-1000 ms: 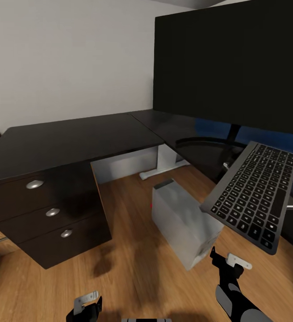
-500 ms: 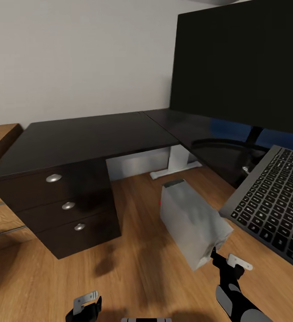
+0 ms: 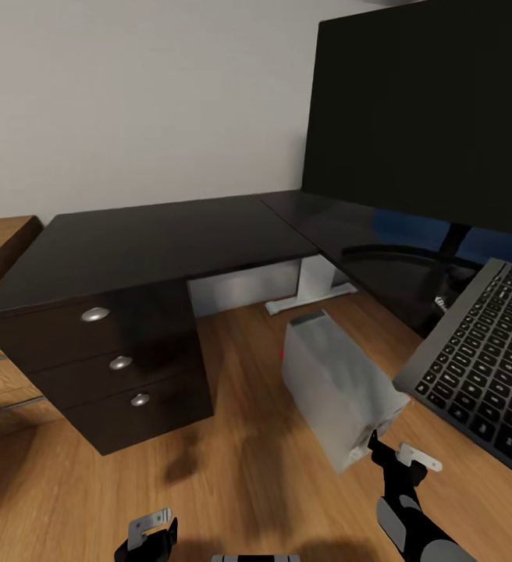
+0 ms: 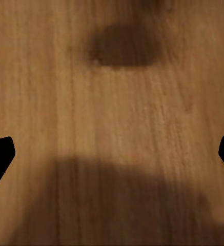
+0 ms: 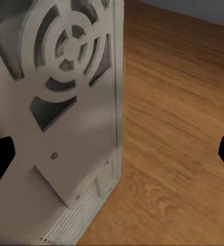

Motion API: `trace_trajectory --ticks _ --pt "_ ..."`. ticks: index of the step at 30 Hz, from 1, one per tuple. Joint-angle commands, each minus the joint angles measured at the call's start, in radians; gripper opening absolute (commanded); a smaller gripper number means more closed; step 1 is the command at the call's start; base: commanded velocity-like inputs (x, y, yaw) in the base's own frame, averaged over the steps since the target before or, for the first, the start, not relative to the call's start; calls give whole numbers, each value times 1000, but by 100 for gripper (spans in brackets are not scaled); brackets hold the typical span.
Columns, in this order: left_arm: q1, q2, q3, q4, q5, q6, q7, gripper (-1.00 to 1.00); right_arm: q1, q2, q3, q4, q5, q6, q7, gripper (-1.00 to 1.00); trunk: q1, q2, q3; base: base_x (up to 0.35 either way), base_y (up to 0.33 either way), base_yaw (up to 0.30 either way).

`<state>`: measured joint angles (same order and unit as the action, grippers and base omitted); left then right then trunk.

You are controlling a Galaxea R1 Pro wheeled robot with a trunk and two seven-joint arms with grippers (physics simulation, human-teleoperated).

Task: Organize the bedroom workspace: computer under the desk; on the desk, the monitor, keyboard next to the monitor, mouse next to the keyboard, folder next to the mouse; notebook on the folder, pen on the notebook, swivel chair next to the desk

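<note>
Big black desk [image 3: 154, 242] holds the monitor [image 3: 435, 109], w/ the keyboard [image 3: 482, 367] tipped off the edge. Grey computer [image 3: 338, 386] sits on the floor [image 3: 232, 476], not under yet. Right gripper [image 3: 396, 460] faces it, left gripper [image 4: 112, 159] over bare floor; both wide apart, holding nothing.

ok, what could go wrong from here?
1. The keyboard is steeply tilted at the edge of the desk and seems to overhang the floor; it could slide off.
2. The computer stands askew on the floor, not under the desk, just ahead of the open right gripper; driving forward may knock it.
3. The monitor is very close; a raised arm might hit it.
</note>
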<state>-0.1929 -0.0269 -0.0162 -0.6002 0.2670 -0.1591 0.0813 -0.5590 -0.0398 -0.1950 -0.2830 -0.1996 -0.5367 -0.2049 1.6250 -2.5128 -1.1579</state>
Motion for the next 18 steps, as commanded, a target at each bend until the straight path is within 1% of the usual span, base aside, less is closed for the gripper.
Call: trace_trajectory --ticks 1,4,7,14,18 --pt "0 0 -2 0 5 -3 3 100 -1 0 6 0 -1 -3 1 100 0 0 -1 253 0 2" --pt "0 0 -2 0 5 -3 3 100 -1 -1 6 0 -1 -4 1 100 0 0 -1 226 0 1" --pt "0 -1 -2 0 5 -3 3 100 -1 0 6 1 -1 -4 1 100 0 0 -1 100 0 0" --pt "0 -1 -2 0 5 -3 3 100 -1 0 6 1 -1 -5 1 100 0 0 -1 26 7 0" --pt "0 -1 -2 0 5 -3 3 100 -1 0 6 1 -1 -6 1 100 0 0 -1 28 111 0"
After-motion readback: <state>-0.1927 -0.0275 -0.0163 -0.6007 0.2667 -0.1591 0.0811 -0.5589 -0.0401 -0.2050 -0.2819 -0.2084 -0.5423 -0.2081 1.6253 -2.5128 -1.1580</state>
